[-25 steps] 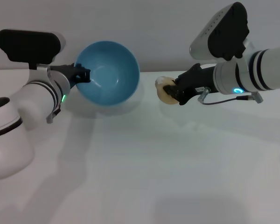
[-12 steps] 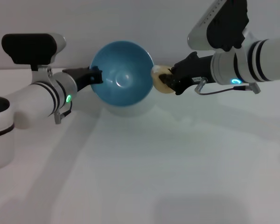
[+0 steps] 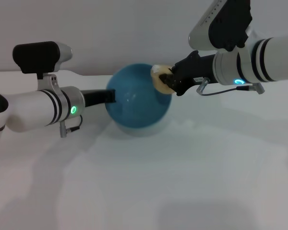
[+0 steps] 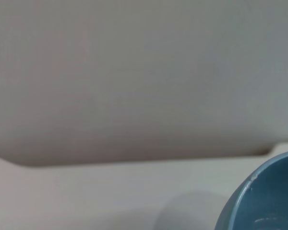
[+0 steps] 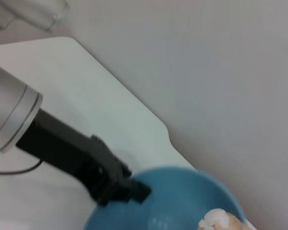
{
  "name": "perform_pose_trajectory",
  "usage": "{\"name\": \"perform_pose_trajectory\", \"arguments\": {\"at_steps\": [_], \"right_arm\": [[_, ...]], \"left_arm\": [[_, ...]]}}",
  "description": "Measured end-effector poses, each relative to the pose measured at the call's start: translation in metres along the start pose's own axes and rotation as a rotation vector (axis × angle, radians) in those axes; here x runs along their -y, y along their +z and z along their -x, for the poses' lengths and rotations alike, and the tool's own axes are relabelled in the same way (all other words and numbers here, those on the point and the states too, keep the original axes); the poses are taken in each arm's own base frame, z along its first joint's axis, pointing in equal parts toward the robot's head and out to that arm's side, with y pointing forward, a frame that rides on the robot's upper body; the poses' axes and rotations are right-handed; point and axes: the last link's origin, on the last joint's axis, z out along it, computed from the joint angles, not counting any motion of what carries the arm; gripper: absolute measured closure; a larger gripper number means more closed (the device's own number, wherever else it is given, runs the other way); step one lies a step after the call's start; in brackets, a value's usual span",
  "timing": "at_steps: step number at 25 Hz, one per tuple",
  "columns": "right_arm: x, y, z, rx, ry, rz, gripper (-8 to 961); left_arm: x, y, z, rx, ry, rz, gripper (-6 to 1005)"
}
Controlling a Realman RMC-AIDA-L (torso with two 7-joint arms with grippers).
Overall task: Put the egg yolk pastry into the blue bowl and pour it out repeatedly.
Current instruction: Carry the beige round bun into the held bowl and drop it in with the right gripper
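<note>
The egg yolk pastry [image 3: 160,80] is clamped in the right hand [image 3: 167,81], held right at the rim of the blue bowl [image 3: 138,100] on its right side. The left hand [image 3: 110,97] is closed on the bowl's opposite rim, holding it above the white worktop [image 3: 182,167]. In the right wrist view the pastry [image 5: 220,222] sits over the bowl's [image 5: 182,201] opening. Open worktop spreads in front of both arms; its far edge meets the wall close behind the bowl. Since half a second ago the bowl has shifted rightward and turned more upright, and the pastry has reached its rim.
</note>
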Motion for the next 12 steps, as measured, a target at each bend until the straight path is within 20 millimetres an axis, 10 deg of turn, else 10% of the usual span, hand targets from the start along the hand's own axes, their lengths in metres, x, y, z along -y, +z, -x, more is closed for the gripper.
{"name": "perform_pose_trajectory", "arguments": {"at_steps": [12], "right_arm": [[-0.016, 0.010, 0.010, 0.033, -0.020, 0.029, 915]], "left_arm": [[-0.020, 0.000, -0.005, 0.093, 0.027, 0.086, 984]]}}
